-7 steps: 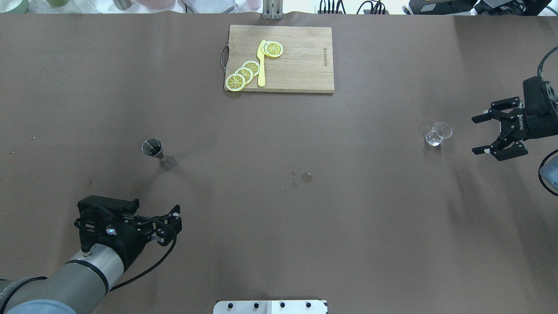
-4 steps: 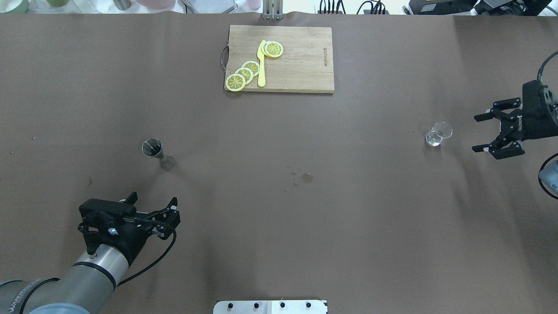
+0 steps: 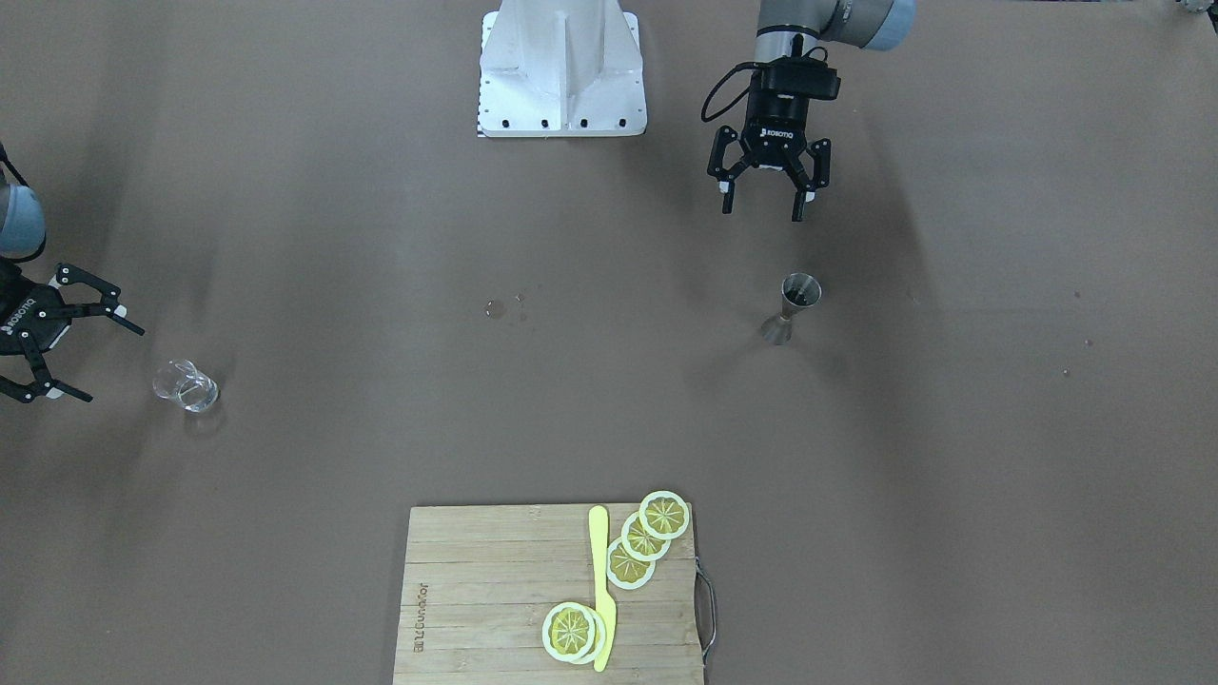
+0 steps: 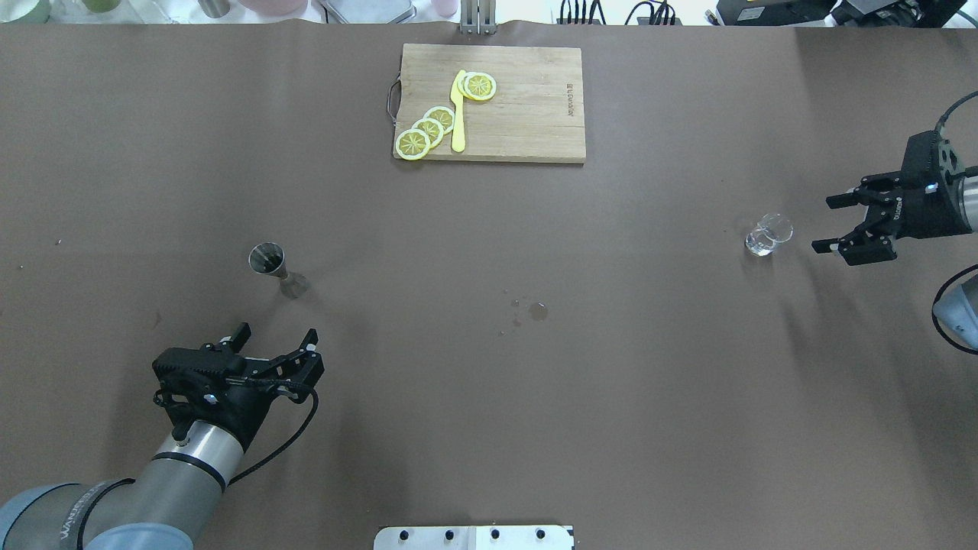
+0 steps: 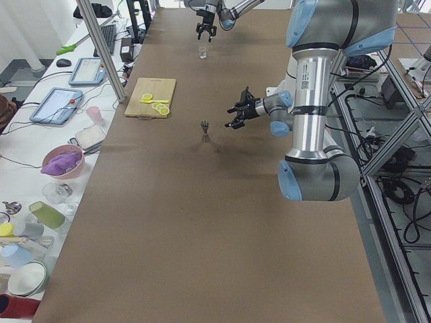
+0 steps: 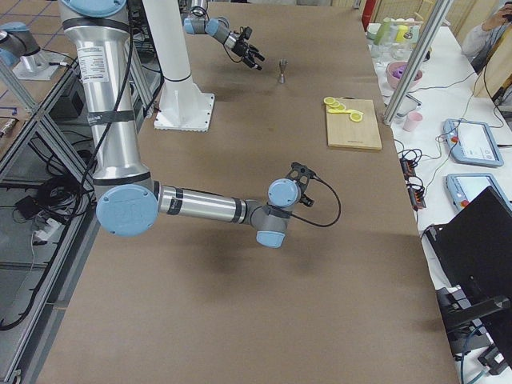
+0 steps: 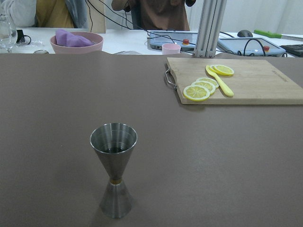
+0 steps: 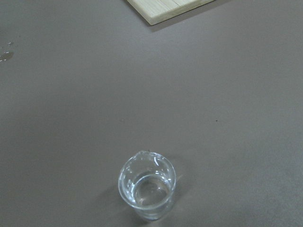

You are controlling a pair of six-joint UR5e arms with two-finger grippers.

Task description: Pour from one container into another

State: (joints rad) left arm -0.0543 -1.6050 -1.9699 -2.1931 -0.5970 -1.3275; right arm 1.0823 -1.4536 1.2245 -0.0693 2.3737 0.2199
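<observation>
Two end effectors, both wide open and empty: left end effector (image 4: 276, 334) near the upright jigger (image 4: 267, 258), right end effector (image 4: 823, 224) beside the glass beaker (image 4: 766, 233) on the table (image 4: 489, 428). Risk: an off-centre closure could topple the narrow-waisted jigger.

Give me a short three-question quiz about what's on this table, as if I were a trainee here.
1. Pick one: what lies beside the lemon slices on the wooden cutting board?
A. a yellow plastic knife
B. a metal spoon
C. a red cup

2. True or false: the jaws of the left gripper are shut on the steel hourglass-shaped jigger.

3. Fill the gap: the small clear glass beaker stands nearest the ____ arm.

Key
1. A.
2. False: the jaws are open and apart from the jigger.
3. Right: the right gripper is beside it, jaws open.
</observation>
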